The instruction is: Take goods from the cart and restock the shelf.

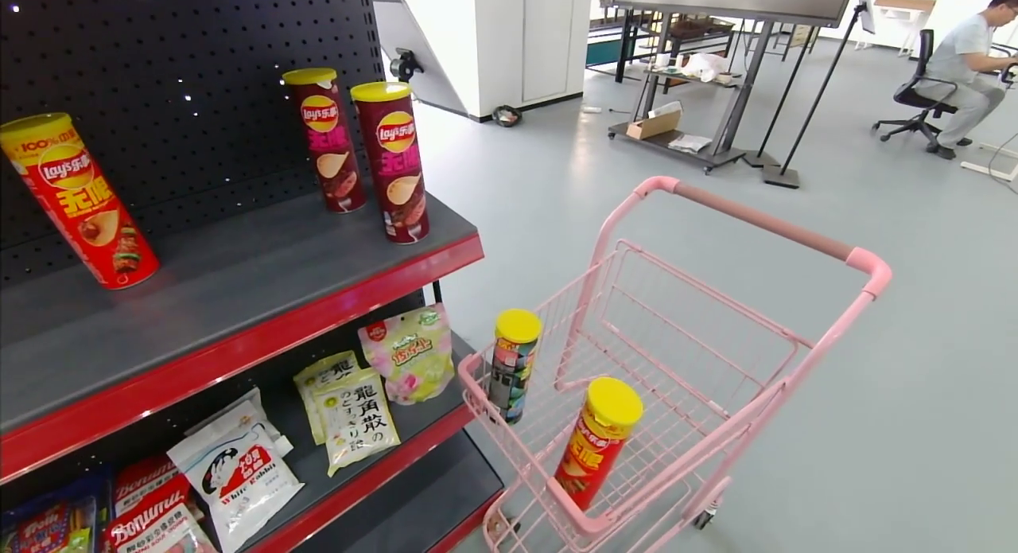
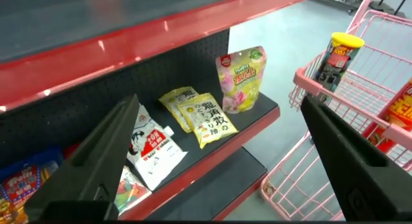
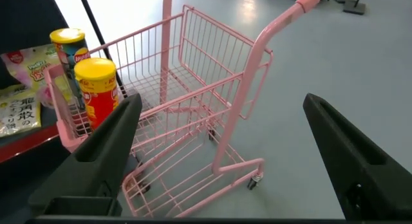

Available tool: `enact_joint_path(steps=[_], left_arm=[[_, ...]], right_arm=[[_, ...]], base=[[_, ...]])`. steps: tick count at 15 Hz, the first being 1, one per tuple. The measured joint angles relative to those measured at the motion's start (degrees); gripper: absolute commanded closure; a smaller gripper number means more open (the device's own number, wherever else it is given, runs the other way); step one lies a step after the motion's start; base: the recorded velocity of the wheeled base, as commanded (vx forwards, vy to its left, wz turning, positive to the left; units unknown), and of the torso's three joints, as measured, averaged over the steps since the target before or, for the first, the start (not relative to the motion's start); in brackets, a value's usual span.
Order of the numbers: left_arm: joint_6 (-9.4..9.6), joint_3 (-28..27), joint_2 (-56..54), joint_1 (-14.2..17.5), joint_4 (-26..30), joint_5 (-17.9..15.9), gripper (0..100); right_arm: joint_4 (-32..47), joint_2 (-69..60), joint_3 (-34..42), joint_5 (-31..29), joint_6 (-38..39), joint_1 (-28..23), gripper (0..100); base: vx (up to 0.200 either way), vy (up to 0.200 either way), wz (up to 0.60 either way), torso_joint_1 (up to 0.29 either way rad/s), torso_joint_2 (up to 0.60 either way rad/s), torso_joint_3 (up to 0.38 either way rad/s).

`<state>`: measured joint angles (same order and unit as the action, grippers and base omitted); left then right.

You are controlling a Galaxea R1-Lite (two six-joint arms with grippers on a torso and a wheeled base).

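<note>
A pink cart (image 1: 720,338) stands right of the shelf and holds two yellow-lidded chip cans: a red one (image 1: 596,442) leaning near the front and a multicoloured one (image 1: 513,366) upright at the corner by the shelf. On the grey top shelf (image 1: 238,282) stand a red can (image 1: 79,199) at the left and two maroon cans (image 1: 326,139) (image 1: 394,163) near the right end. My left gripper (image 2: 219,159) hangs open in front of the lower shelf. My right gripper (image 3: 219,159) hangs open in front of the cart (image 3: 193,134), both cans (image 3: 96,92) (image 3: 69,47) off to one side.
The lower shelf (image 1: 382,457) carries snack bags: a pink-green one (image 1: 407,354), yellow ones (image 1: 350,414) and a white one (image 1: 238,473). Open grey floor lies right of and behind the cart. A rolling stand (image 1: 700,75) and a seated person are far back.
</note>
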<state>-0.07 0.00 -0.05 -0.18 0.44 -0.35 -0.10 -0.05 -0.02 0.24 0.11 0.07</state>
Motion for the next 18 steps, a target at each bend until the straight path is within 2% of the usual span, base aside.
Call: enact_joint_path(steps=[8, 18], left_arm=[[0.0, 0.0, 0.0, 0.0, 0.0, 0.0, 0], [0.0, 0.0, 0.0, 0.0, 0.0, 0.3, 0]], right_arm=[[0.0, 0.0, 0.0, 0.0, 0.0, 0.0, 0], [0.0, 0.8, -0.2, 0.6, -3.6, -0.4, 0]], base=[[0.0, 0.0, 0.0, -0.162, 0.47, 0.301], [0.0, 0.0, 0.0, -0.007, 0.02, 0.015]])
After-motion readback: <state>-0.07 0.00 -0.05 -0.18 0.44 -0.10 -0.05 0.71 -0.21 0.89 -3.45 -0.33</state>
